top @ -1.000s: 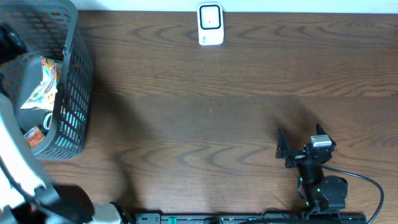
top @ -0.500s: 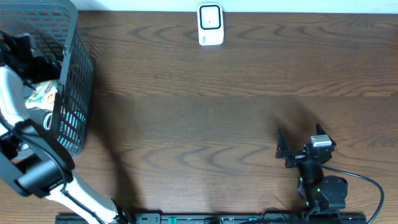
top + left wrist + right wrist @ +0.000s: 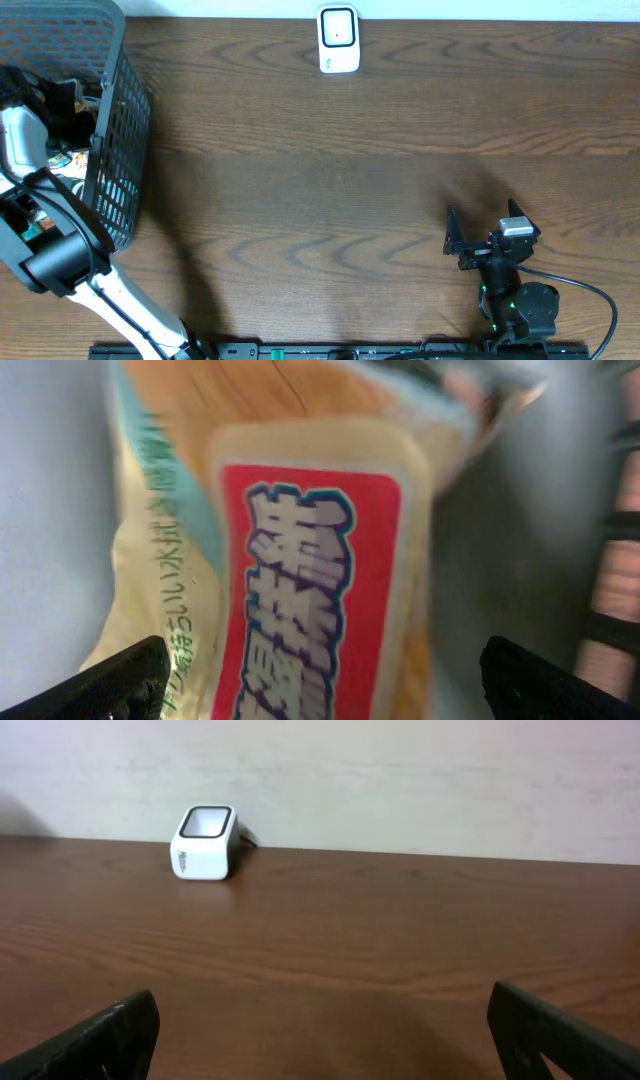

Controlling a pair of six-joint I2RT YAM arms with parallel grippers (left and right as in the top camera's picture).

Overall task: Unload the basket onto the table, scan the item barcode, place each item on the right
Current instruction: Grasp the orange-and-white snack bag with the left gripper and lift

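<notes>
Reaching deeper into basket (image 3: pixel 118 150), left pincer (image 3: pixel 330 682) released over wipes packet (image 3: pixel 312 580), right pincer (image 3: pixel 320 1042) released

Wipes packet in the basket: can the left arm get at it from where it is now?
Probably yes. The left gripper is down inside the basket, jaws open, with the wipes packet lying right below its fingertips and nothing covering it. Only the basket wall looks close.
</notes>
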